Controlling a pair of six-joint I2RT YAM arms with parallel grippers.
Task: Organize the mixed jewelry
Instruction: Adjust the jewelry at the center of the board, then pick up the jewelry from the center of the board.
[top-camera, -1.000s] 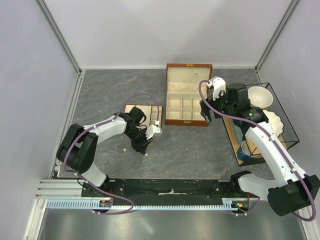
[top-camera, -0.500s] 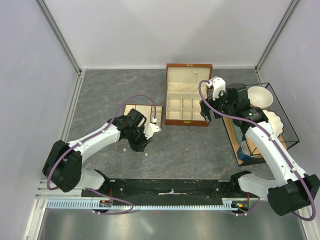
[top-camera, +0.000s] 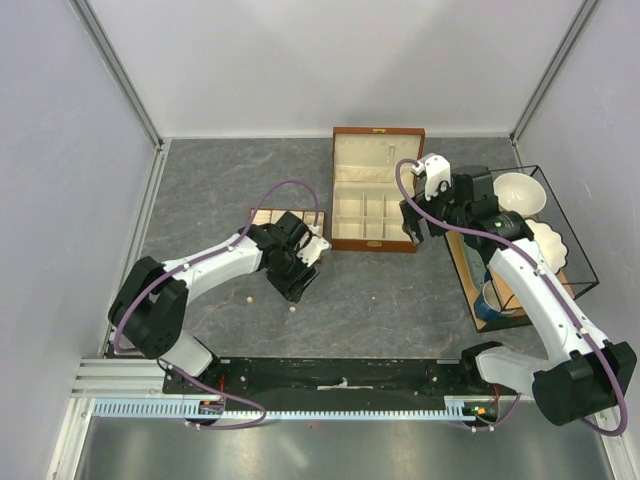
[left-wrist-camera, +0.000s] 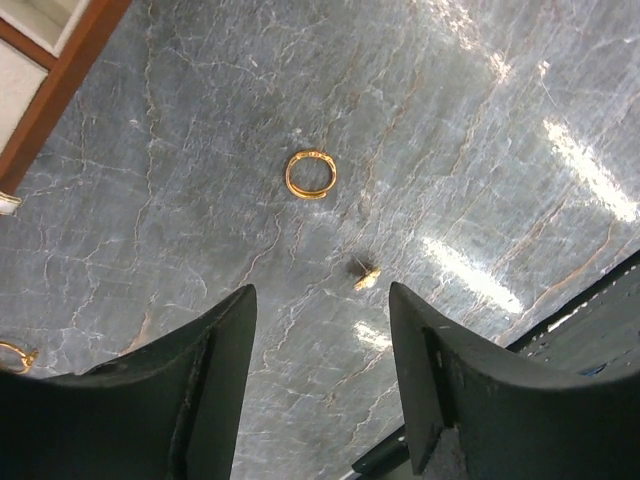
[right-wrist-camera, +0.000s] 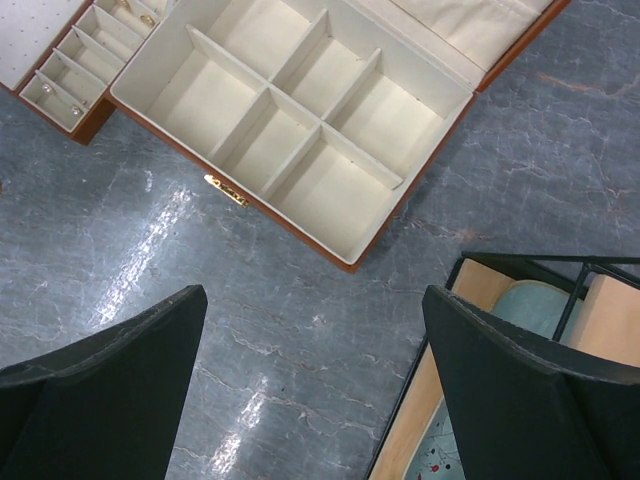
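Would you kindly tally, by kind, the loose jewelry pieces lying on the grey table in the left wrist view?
gold ring, whole in view: 1
small pale stud-like piece: 1
gold loop, cut off by the left edge of the picture: 1
Total: 3

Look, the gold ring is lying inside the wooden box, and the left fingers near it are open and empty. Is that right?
Not quite. The gold ring lies on the grey table, not inside the wooden box; the left wrist view shows this. The left fingers near it are open and empty, as you said.
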